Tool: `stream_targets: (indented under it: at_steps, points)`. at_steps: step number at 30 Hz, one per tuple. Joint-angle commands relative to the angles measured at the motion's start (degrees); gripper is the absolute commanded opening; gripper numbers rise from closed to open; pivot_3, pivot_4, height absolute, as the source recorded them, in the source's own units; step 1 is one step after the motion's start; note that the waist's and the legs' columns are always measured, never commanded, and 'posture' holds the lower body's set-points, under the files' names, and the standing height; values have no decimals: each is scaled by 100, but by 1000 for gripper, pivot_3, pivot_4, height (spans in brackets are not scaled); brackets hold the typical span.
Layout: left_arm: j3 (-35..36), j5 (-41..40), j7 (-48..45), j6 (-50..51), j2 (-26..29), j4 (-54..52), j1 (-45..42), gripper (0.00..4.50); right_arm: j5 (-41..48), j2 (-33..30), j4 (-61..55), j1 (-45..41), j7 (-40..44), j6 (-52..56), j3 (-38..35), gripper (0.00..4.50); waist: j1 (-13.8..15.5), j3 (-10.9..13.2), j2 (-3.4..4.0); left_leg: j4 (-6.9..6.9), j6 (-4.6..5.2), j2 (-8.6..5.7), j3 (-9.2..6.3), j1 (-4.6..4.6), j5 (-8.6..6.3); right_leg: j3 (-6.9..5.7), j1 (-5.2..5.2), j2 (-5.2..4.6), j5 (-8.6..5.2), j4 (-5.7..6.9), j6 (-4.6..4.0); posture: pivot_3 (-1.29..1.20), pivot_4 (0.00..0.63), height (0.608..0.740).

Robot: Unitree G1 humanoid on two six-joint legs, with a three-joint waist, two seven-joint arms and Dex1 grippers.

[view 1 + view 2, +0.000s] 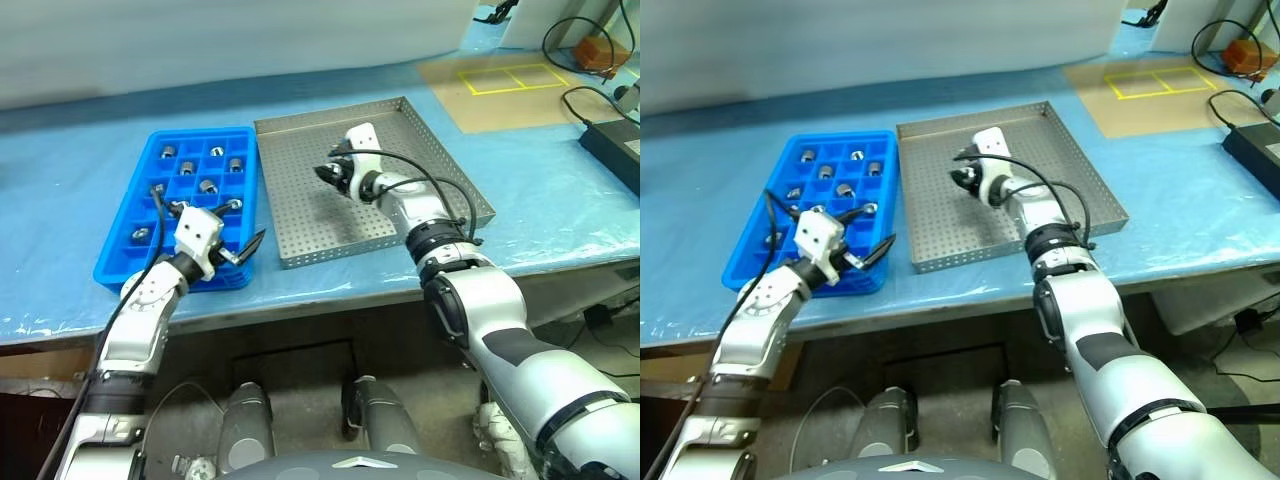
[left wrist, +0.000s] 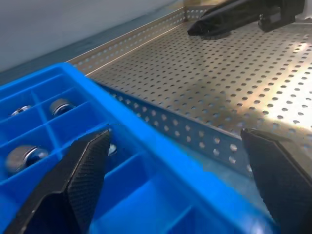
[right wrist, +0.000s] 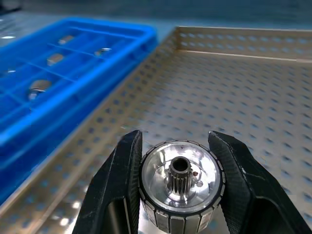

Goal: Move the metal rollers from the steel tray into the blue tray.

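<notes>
The right gripper [image 3: 176, 187] is clamping one roller [image 3: 181, 184] above the steel tray [image 1: 300, 190], whose floor is looking bare of others (as far as the views are showing). Eight or so rollers [image 1: 207, 185] are already sitting in compartments of the blue tray [image 1: 128, 200]. The left gripper [image 1: 243, 247] is hanging wide open and empty over that tray's near corner. Judging by this, one drop-off is remaining.

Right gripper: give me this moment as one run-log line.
right gripper: shut on roller, above steel tray | left gripper: open, at blue tray near edge | blue tray: several rollers already in
</notes>
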Motion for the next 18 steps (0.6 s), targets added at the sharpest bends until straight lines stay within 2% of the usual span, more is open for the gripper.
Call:
stream_targets:
  at_steps: [1, 7, 14, 18]
  points:
    - [270, -98, 199, 230, 113, -666, 326, 4500, 100, 165, -102, -166, 613, -271, 96, 1676, 69, 1, 1, 0, 0, 8, 0, -2, 0, -1, -1, 0, -1, 0, -1, 177, 150, 740]
    - [786, -152, 467, 502, 253, -1274, 1062, 4500, 239, 520, -606, -18, 2094, -620, 390, 1676, 302, 1, 0, -2, -1, 27, 0, -2, -1, -5, 0, -1, -1, -2, 0, 242, 150, 740]
    - [1365, -245, 570, 652, 494, -1491, 1395, 4500, 245, 734, -1388, 371, 3082, -611, 852, 1676, 440, 0, -2, -2, -1, 31, -4, 2, -1, -7, 7, -1, -2, -4, 2, 279, 150, 740]
    - [1477, -258, 645, 770, 510, -1739, 1582, 4500, 85, 725, -1568, 591, 3320, -575, 1228, 1676, 471, 0, -3, -6, -1, 31, -5, 0, -1, -7, 7, -1, -2, -12, 2, 300, 150, 740]
